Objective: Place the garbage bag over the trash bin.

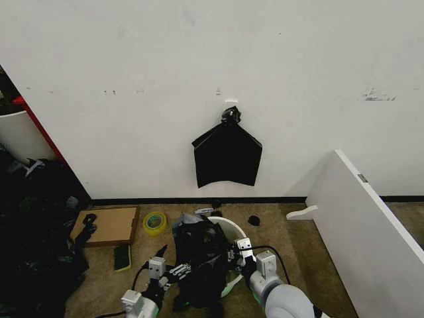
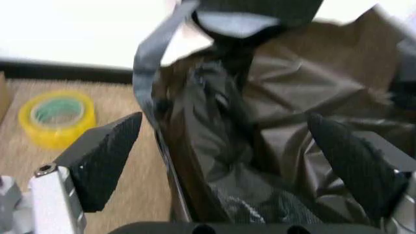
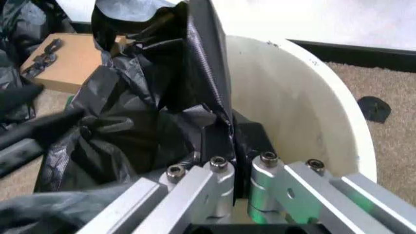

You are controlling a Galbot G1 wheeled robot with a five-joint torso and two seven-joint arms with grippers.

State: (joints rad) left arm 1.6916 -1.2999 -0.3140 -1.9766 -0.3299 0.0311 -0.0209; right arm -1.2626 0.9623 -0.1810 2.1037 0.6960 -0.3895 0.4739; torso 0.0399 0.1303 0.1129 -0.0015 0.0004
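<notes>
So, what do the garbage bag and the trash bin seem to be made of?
The garbage bag: thin black plastic film, probably; it crinkles and has a greyish sheen. The trash bin: rigid white plastic, apparently; its wall is smooth and evenly curved.

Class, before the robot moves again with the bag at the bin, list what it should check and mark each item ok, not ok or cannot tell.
1. Right gripper pinches the garbage bag edge: ok, fingers closed on the film.
2. Left gripper holds the bag: not ok, fingers apart either side of it.
3. Bag spans the trash bin rim: not ok, the far rim is bare.
4. Bin upright: cannot tell.
5. Yellow tape roll clear of the bag: ok, apart on the carpet.
</notes>
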